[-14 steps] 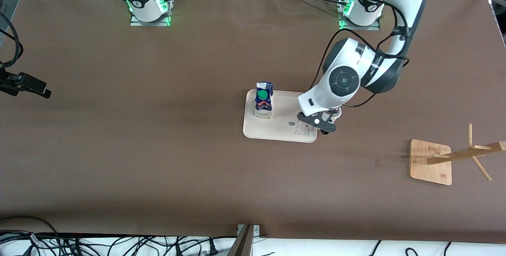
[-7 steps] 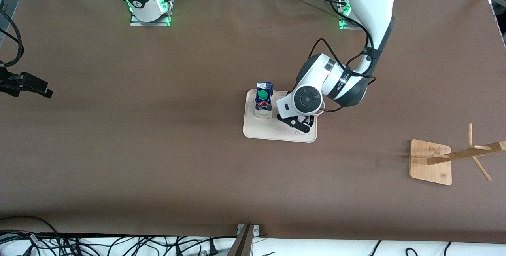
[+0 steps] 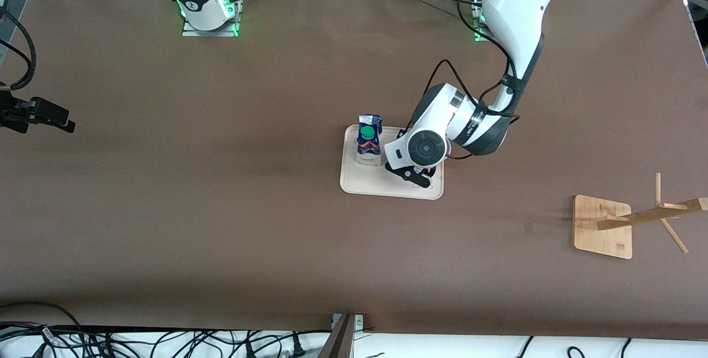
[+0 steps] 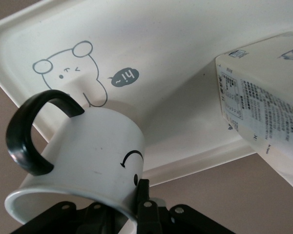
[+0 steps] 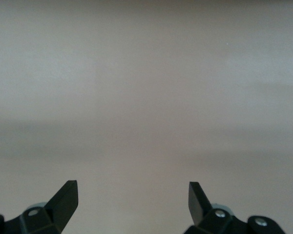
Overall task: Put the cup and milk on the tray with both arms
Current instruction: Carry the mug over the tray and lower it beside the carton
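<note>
The cream tray lies mid-table, with its bunny drawing in the left wrist view. The blue and white milk stands on the tray at its end toward the right arm; it also shows in the left wrist view. My left gripper is over the tray beside the milk, shut on the rim of the white cup, one finger outside its wall. The cup tilts over the bunny drawing; the front view hides it. My right gripper waits open and empty over bare table.
A wooden rack with a square base and slanted pegs stands toward the left arm's end, nearer to the front camera than the tray. Cables lie along the table's near edge.
My left arm has carried the cup from the tray's edge at the left arm's end to over the tray, closer to the milk. The right gripper has barely shifted.
</note>
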`<state>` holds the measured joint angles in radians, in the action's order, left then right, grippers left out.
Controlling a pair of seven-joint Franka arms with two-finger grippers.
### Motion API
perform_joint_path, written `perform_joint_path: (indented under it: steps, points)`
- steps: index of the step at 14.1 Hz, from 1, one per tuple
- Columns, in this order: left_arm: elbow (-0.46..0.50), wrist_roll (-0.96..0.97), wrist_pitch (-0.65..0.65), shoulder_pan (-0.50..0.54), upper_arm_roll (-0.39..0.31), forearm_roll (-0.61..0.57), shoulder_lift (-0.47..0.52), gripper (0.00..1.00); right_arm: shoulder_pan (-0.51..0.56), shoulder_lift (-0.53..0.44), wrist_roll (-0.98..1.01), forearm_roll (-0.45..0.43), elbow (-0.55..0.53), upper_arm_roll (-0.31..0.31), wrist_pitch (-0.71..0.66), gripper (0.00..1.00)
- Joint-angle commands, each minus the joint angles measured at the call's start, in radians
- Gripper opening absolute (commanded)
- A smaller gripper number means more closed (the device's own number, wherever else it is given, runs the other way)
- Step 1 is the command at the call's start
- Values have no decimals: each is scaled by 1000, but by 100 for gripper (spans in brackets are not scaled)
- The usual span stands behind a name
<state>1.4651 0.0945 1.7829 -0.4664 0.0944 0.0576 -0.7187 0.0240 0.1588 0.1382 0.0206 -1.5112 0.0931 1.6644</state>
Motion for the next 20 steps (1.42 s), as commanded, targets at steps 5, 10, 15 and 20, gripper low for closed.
perform_joint_path:
  steps: [5,10,15,20]
  points:
    - [-42,2,-26,-4,-32,77,-18,47,-10,8,89,-67,20,-9,-22,100]
    - [-42,-4,-29,-3,-42,97,-13,100,-10,8,92,-65,20,-7,-15,100]
    - [-42,-6,-40,20,-119,146,83,100,-10,8,89,-65,20,-7,-12,100]
    - [-20,-4,-57,110,-179,137,269,100,-7,10,77,-62,20,-3,-12,100]
